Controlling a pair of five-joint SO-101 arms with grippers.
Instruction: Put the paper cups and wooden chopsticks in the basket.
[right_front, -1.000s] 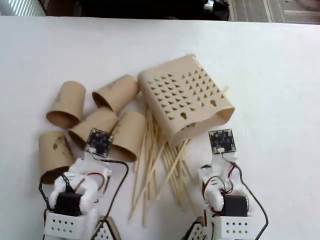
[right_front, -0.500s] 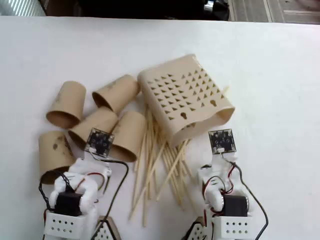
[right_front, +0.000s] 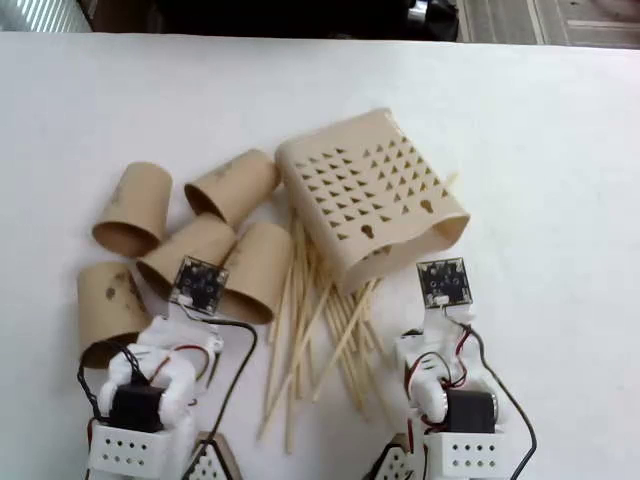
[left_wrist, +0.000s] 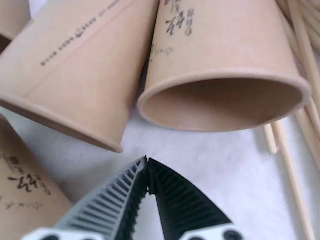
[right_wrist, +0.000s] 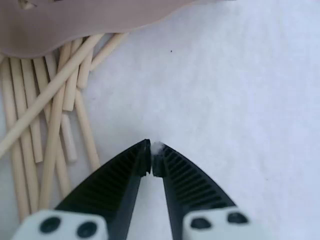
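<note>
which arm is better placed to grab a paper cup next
Left. The left end effector, shut, sits just before the open mouth of a paper cup lying on its side. The right end effector, also shut, is over bare table beside the chopsticks.

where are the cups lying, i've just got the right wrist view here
Observer: Five cups lie on their sides in a cluster, on the left arm's side of the basket.
Operator: is the basket standing up
Observer: No, it is tipped over with a perforated face up, resting on the far ends of the chopsticks.
Operator: and the left hand
Observer: The left hand is shut and empty. Its tips are just short of the open mouth of one cup.
</note>
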